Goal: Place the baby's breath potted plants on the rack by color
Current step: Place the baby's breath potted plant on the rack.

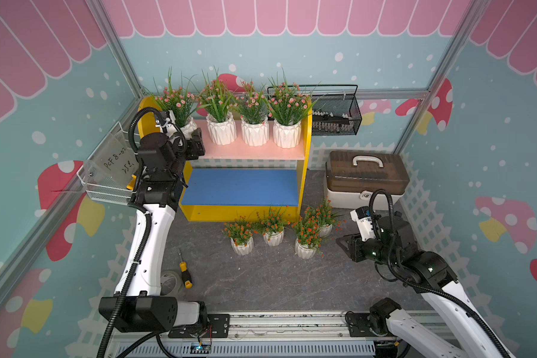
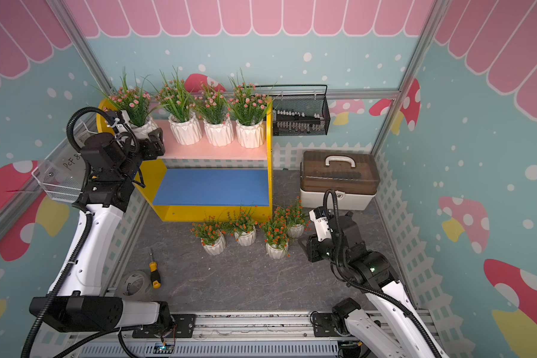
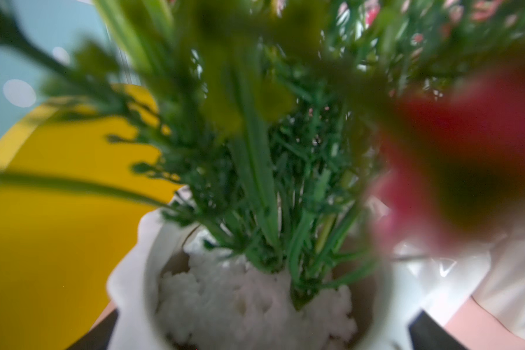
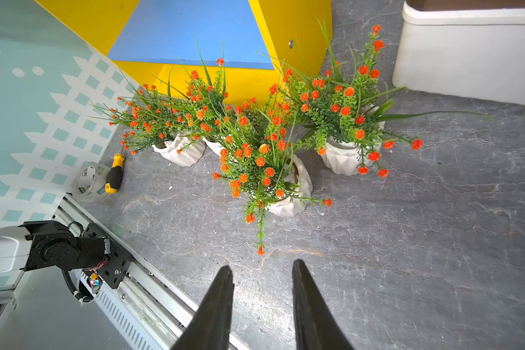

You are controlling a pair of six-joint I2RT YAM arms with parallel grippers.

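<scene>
The rack (image 1: 306,148) has yellow sides, a pink upper board (image 1: 248,152) and a blue lower board (image 1: 239,186) with nothing on it. Several pink-blossom baby's breath potted plants stand in a row on the pink board. My left gripper (image 1: 190,134) is shut on the white pot (image 3: 134,272) of the leftmost one (image 1: 175,102), beside the yellow side panel. Several orange-red plants (image 1: 241,245) (image 4: 288,194) stand on the grey floor in front of the rack. My right gripper (image 4: 261,266) hovers open and holds nothing, to the right of them (image 1: 343,243).
A white box with a brown lid (image 1: 366,179) stands right of the rack. A black mesh basket (image 1: 335,121) hangs on the back wall and a white wire basket (image 1: 106,183) on the left wall. A screwdriver (image 1: 185,274) and a tape roll (image 1: 169,282) lie front left.
</scene>
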